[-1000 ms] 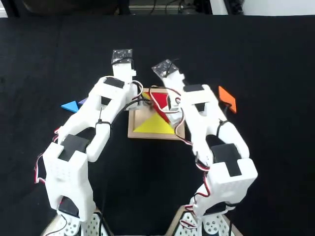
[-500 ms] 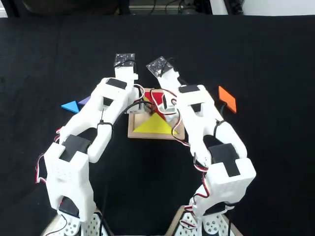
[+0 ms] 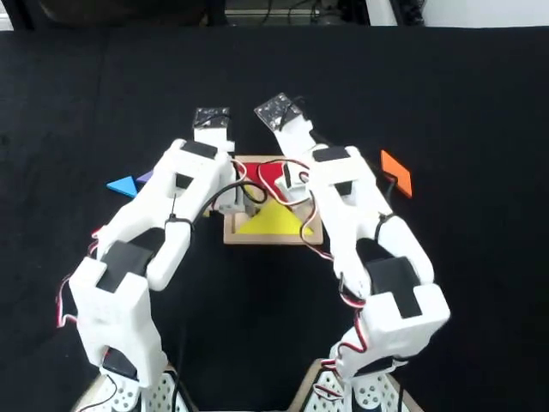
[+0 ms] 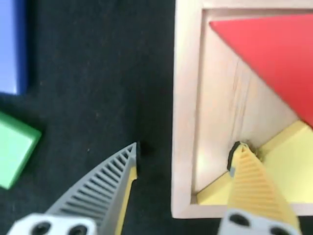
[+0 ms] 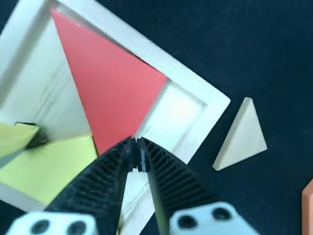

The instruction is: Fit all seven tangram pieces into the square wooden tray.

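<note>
The square wooden tray (image 3: 230,230) holds a red triangle (image 3: 273,174) and a yellow triangle (image 3: 268,223). My left gripper (image 4: 186,152) is open and straddles the tray's wall (image 4: 183,98): one fingertip (image 4: 129,155) rests outside on the cloth, the other (image 4: 240,152) inside at the yellow triangle (image 4: 288,164). Above the tray, my right gripper (image 5: 135,146) is shut, its tips at the corner of the red triangle (image 5: 107,83) beside the yellow triangle (image 5: 49,171). In the high view both grippers (image 3: 238,199) (image 3: 287,184) sit over the tray.
A pale triangle (image 5: 242,134) lies just outside the tray's rim (image 5: 190,81). An orange piece (image 3: 396,172) lies to the right of the tray. A blue triangle (image 3: 123,184) and a purple piece (image 3: 146,176) lie to the left. A green piece (image 4: 14,152) sits close to the left gripper.
The left gripper has slid along the tray's left wall toward the near side. The right gripper has moved only a little, still over the tray.
</note>
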Robot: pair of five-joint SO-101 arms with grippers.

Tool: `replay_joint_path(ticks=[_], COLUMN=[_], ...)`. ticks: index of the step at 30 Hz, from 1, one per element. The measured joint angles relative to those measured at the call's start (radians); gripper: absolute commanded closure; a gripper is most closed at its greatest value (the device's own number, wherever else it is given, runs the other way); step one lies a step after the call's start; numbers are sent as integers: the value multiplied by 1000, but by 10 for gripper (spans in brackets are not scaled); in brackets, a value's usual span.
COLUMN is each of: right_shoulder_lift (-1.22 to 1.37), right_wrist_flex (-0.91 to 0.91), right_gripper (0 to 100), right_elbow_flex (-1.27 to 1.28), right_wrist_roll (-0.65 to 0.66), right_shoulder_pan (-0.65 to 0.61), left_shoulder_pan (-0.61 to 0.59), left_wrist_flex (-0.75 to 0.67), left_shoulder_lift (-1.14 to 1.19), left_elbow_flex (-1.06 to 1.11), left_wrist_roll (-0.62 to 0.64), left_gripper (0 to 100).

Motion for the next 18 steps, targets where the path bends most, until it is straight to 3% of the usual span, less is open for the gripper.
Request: replay_joint_path(ticks=[11,18], right_shoulder_lift=[-41,-9], right_wrist_flex=[-15,-15], right_gripper=[987,987], right_elbow_flex=[51,60], right_wrist_roll=[-2,-2], right_shoulder_pan=[0,0], left_shoulder_pan=[66,69], left_wrist_flex=[-3,-129], left_shoulder_lift=[-236,-451], left_elbow_flex=[310,516], left_wrist_roll=[0,-2], left_gripper=[694,694])
